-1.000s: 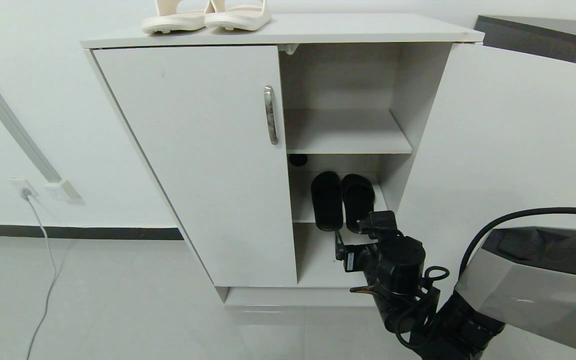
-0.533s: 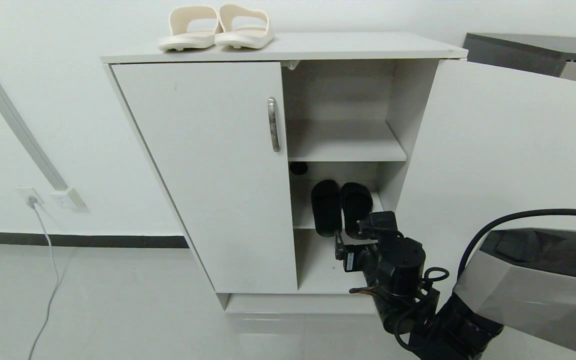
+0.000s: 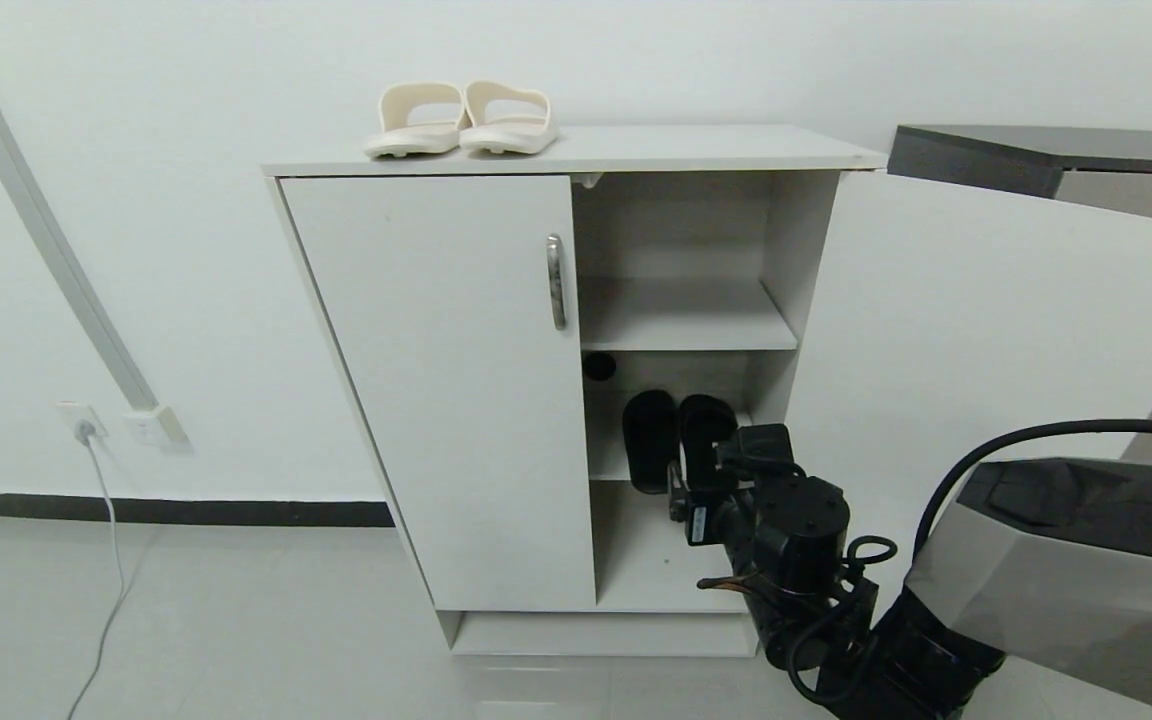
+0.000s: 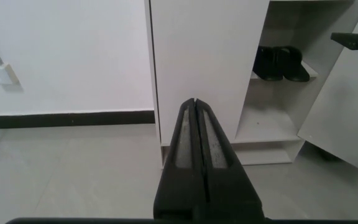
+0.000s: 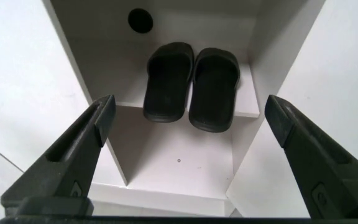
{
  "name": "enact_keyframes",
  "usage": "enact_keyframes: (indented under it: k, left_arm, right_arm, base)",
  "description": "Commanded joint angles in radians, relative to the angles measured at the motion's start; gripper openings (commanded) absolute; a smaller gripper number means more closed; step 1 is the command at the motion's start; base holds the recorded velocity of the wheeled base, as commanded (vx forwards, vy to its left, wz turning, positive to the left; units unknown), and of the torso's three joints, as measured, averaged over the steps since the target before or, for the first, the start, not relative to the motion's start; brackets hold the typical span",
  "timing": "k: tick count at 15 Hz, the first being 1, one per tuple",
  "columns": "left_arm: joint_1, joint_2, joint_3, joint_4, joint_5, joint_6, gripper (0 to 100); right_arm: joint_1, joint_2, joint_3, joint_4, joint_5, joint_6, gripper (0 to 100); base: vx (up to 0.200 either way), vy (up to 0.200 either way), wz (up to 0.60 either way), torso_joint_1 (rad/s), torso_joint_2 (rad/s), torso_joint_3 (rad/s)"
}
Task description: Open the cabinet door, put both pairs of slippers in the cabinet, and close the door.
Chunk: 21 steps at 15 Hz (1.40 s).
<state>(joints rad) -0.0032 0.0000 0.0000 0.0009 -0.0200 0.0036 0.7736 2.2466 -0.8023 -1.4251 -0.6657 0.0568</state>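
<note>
Black slippers [image 3: 681,440] sit in the cabinet's [image 3: 716,150] middle compartment, right door [image 3: 976,330] swung open. Cream slippers [image 3: 463,120] on top. Right gripper [image 5: 189,112] spread wide, empty, facing the black pair; left gripper [image 4: 195,106] pressed closed.

slippers [image 3: 463,120] atop cabinet [image 3: 716,148], second pair [image 3: 652,440] inside it

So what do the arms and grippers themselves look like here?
The right arm has a black cylindrical wrist with thin looping black cables, a silver-grey shell with a glossy black panel behind it, and a thick black cable arching over. The right gripper has two flat, tapering dark fingers; the left gripper has long dark fingers with grey pads.
</note>
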Motion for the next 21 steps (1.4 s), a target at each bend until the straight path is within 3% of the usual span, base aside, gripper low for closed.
enact_keyframes:
  k: [1, 9, 21]
  left_arm:
    - [0.000, 0.002, 0.000, -0.001, 0.000, -0.001, 0]
    - [0.000, 0.002, 0.000, 0.001, 0.000, 0.001, 0]
    - [0.000, 0.002, 0.000, 0.001, 0.000, -0.002, 0]
  right_arm:
    - [0.001, 0.004, 0.000, 0.000, 0.000, 0.000, 100]
    - [0.001, 0.019, 0.000, -0.001, 0.000, 0.000, 100]
    - [0.006, 0.021, 0.011, -0.035, 0.005, -0.006, 100]
  base:
    - [0.000, 0.000, 0.00, 0.000, 0.00, 0.000]
    - [0.000, 0.000, 0.00, 0.000, 0.00, 0.000]
    - [0.000, 0.200, 0.00, 0.004, 0.00, 0.004]
